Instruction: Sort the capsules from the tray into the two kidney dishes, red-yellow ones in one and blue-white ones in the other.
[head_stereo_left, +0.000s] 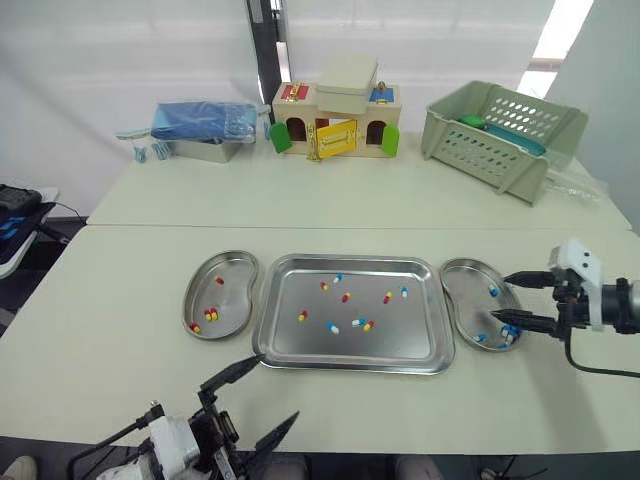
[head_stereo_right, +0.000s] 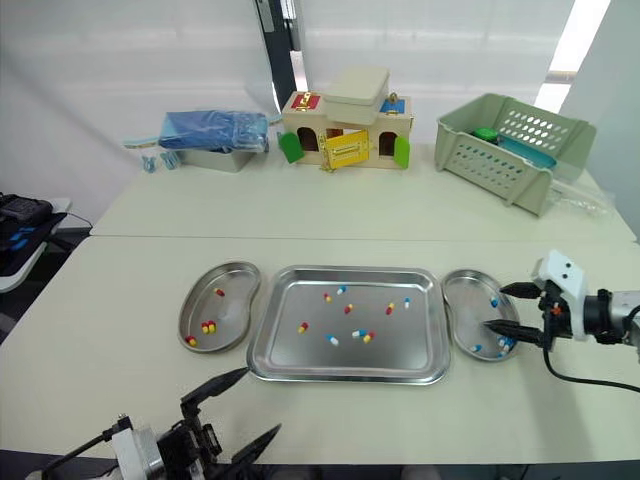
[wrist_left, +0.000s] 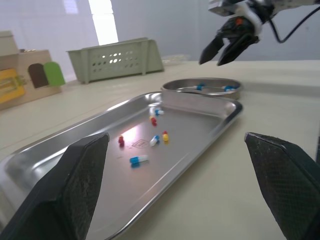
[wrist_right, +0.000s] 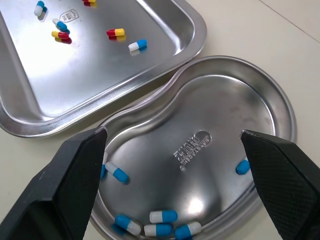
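Right wrist view looks past my open, empty right pincer (head_stereo_left: 500, 297), which hovers over the kidney dish (wrist_right: 280, 100) just beside the tray's (head_stereo_left: 350, 262) right edge. Blue-white capsules (wrist_right: 162, 216) crowd the dish's near end, so dipping here could, I judge, flick them out or shove the dish. The next blue-white capsule (head_stereo_left: 332, 327) lies mid-tray, well apart from that pincer and nearer my open left pincer (head_stereo_left: 280, 386) off the tray's near-left corner.

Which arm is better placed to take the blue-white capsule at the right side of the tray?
Right, probably. The right gripper hangs open over the right dish, close to that capsule, and this dish holds the blue-white ones. The left gripper is at the front left corner of the tray, farther away.
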